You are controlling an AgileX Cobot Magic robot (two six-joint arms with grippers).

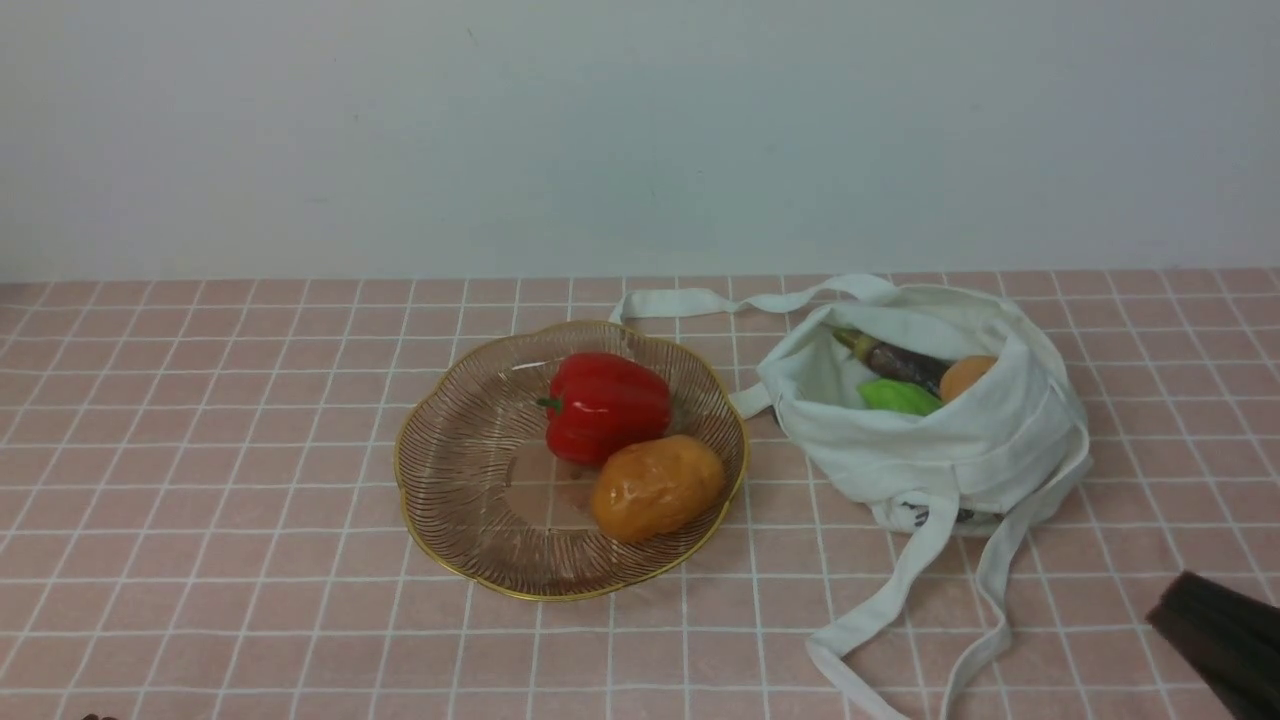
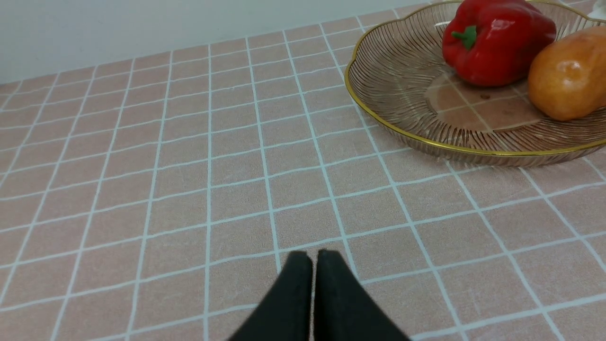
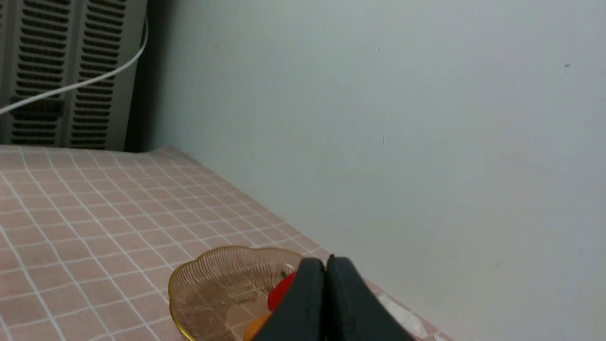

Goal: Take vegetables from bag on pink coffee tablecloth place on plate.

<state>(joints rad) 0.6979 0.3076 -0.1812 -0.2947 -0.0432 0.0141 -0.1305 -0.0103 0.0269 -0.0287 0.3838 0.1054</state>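
**Three vegetables still to lift from the bag**

On the pink tablecloth [image 1: 200, 450], the white bag [image 1: 960, 450] slumps to the right of the plate [image 1: 450, 480], which holds the red pepper [image 1: 606, 405] and potato [image 1: 657, 487]. An eggplant [image 1: 893, 362], a green piece [image 1: 898, 397] and a small orange one [image 1: 966, 376] lie in the bag. The left gripper [image 2: 312, 258] and right gripper [image 3: 326, 265] are pinched together, empty. The right should spread wide before entering the bag's mouth, clear of the straps.

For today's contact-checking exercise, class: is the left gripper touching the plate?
Apart. The left wrist view shows the left gripper, jaws shut, with several bare tablecloth squares lying between its tips and the plate.
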